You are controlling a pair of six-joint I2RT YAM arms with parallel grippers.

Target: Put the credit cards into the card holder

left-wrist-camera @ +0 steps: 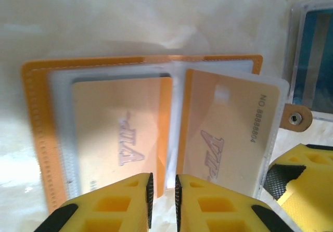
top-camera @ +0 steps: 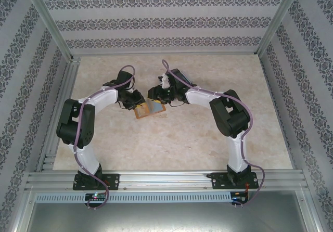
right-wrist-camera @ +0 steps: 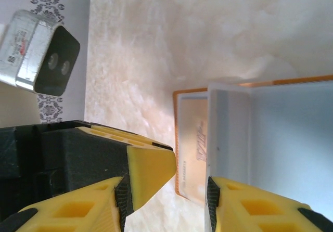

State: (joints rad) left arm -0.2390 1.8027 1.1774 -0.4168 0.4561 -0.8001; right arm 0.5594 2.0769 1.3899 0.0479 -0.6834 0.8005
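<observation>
With the left gripper (left-wrist-camera: 162,201) barely parted at the card holder's (left-wrist-camera: 36,128) fold, grip unconfirmed, and the right gripper (right-wrist-camera: 166,208) open, the tilted credit card (left-wrist-camera: 229,133) is risking sliding out mid-table.

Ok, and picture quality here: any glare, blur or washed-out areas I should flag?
Top external: even light and sharp, but the card holder is small in frame. Left wrist: the table is washed out by glare, the card number is still readable, and the left fingers are slightly soft. Right wrist: table overexposed, with the right fingers soft at the edge.
</observation>
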